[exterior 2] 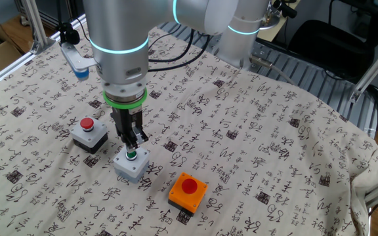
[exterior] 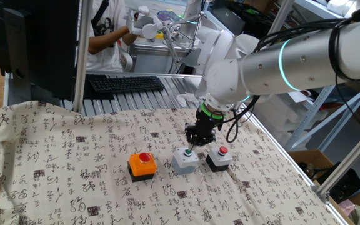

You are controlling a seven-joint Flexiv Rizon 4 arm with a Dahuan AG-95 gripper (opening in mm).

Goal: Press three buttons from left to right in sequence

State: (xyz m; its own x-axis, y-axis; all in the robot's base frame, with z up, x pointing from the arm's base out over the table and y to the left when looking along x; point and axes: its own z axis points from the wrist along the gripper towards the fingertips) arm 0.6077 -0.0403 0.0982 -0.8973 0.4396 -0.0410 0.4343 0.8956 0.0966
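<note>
Gripper (exterior 2: 131, 148) pointing down, fingers clenched with tips on the green button of the grey box (exterior 2: 131, 164), orange box (exterior 2: 188, 192) and black box (exterior 2: 89, 134) flanking it in 1 row on the cloth-covered counter (exterior 2: 254, 144), keyboard (exterior: 125, 82) beyond the cloth edge.

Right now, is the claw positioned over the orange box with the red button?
No, the claw points down onto the green button of the light grey box, while the orange box sits apart beside it.
</note>
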